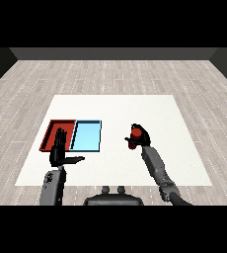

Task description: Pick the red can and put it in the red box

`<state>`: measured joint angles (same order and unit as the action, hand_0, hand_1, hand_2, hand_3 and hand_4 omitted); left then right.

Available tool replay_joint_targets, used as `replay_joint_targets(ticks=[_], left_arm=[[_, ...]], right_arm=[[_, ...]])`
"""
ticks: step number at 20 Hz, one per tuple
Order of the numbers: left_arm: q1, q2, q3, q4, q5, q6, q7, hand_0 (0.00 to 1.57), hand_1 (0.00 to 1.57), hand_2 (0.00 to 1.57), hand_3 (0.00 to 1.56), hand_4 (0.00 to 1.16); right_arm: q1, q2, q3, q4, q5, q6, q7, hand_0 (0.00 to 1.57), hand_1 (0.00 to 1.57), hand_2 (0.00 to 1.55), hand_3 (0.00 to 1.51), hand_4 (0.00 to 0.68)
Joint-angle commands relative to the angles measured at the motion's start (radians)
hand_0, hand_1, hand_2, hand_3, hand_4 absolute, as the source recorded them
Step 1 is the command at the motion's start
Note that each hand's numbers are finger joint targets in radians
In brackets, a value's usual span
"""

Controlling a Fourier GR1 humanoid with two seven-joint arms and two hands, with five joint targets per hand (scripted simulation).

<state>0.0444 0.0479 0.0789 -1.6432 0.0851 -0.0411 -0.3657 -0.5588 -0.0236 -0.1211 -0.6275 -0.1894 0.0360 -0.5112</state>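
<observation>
Head view. Nearest the camera, two grey forearms enter from the lower corners. On the left side, the left hand (60,149) stands upright with its fingers straight and its thumb stretched out toward 3 o'clock; it holds nothing. Its fingertips overlap the inside of the red tray (52,129) as seen from here; whether they touch it cannot be told.

On the right side, the right hand (141,138) is curled round the red can (133,137). The can sits at the 9 o'clock side of that hand, its red body showing between the black fingers. Whether it rests on the white table (115,111) or is lifted clear cannot be told.

Red tray and light blue tray (87,136) lie side by side, edges touching, with the red one at 9 o'clock of the blue one. The can is well apart from both trays, at 3 o'clock of the blue tray. Grey wood-plank floor (110,74) surrounds the table.
</observation>
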Motion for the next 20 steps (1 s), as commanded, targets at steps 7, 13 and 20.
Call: replay_joint_targets(ticks=[7,13,20], left_arm=[[-0.009,0.008,0.012,0.061,-0.006,-0.021,-0.075,0.00,0.00,0.00,0.00,0.00],[-0.014,-0.019,-0.034,0.033,-0.026,-0.004,-0.029,0.00,0.00,0.00,0.00,0.00],[-0.078,0.000,-0.052,0.074,-0.068,0.006,0.030,0.00,0.00,0.00,0.00,0.00]], right_arm=[[-0.026,0.000,0.037,-0.008,0.070,-0.095,-0.006,1.46,1.46,1.45,1.43,0.656],[-0.009,-0.022,0.056,-0.155,0.075,-0.091,0.055,1.46,1.46,1.45,1.41,0.660],[0.177,-0.023,0.110,-0.436,0.068,-0.085,0.084,1.43,1.43,1.44,1.41,0.649]])
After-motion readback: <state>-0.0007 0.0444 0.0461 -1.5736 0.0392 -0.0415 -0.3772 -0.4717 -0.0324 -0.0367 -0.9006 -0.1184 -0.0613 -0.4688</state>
